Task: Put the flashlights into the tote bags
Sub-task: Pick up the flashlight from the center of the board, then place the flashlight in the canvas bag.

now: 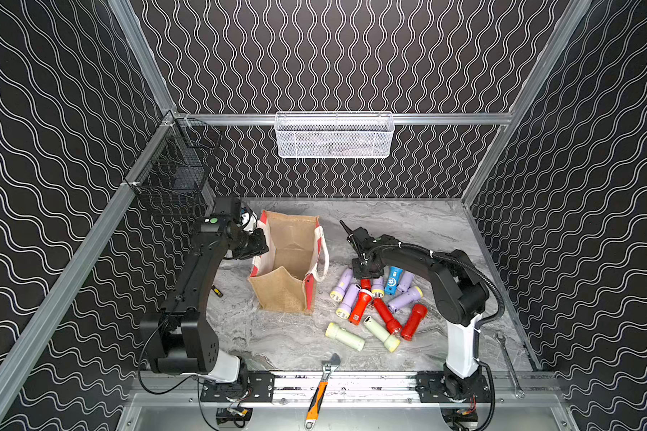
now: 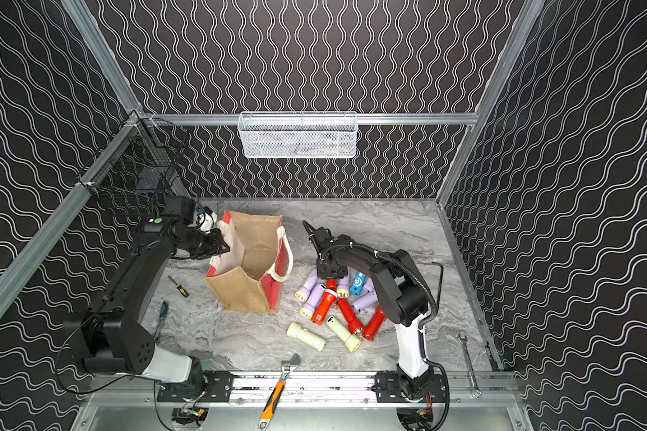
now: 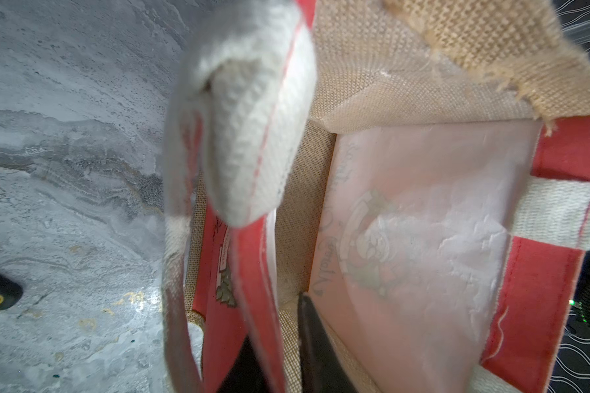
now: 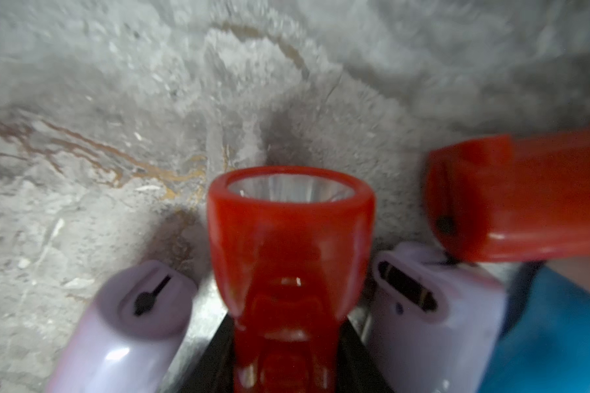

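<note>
Grey-veined marble tabletop [image 1: 277, 347] carries a burlap tote bag [image 1: 282, 294], standing open with nothing visible inside, its red side panel pinched in the left tool [image 1: 259, 244]. Near it but outside it, the flashlights [image 1: 383, 304] lie in a loose heap. At the heap's far edge the right tool [image 1: 364, 277] is clamped on a red flashlight [image 4: 290, 234] wedged between two lilac flashlights [image 4: 130, 326]. Lifting could drag or roll those neighbours, a hold behind the flared head may let it swing, and a slipped fabric pinch would likely let the bag's mouth sag.
</note>
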### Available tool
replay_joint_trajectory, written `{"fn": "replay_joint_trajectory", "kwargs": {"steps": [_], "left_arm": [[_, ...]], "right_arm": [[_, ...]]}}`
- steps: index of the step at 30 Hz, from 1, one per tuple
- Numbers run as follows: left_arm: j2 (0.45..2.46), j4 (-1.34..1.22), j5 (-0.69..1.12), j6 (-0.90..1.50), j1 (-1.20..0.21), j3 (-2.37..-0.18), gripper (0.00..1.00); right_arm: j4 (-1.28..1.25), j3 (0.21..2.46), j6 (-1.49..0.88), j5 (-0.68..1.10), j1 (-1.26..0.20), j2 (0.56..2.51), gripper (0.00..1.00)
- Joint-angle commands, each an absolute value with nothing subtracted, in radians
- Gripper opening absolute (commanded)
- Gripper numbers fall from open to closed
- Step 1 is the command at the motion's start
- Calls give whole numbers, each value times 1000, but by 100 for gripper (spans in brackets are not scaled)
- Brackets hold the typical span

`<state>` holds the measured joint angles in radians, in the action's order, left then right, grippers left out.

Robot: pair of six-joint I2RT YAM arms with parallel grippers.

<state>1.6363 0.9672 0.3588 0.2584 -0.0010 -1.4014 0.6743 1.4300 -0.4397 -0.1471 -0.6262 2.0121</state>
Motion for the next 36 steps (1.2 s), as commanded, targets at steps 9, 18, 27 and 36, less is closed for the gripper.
{"fn": "replay_joint_trajectory", "kwargs": {"steps": [9,18,27,36], "left_arm": [[1617,882,432,298,5,-1355,18],[1581,837,509,332,49,-1324,21],[1553,777,605,383,50,-1269,22],[1492,774,598,388,49,-1261,23]], "right_arm": [[749,1627,-400,-103,-628,1904,17],[691,1781,-450,82,-631,1793,16],[655,1976,-508,173,-717,1860,16],[605,2169,-618,278,-824,2056,14]]}}
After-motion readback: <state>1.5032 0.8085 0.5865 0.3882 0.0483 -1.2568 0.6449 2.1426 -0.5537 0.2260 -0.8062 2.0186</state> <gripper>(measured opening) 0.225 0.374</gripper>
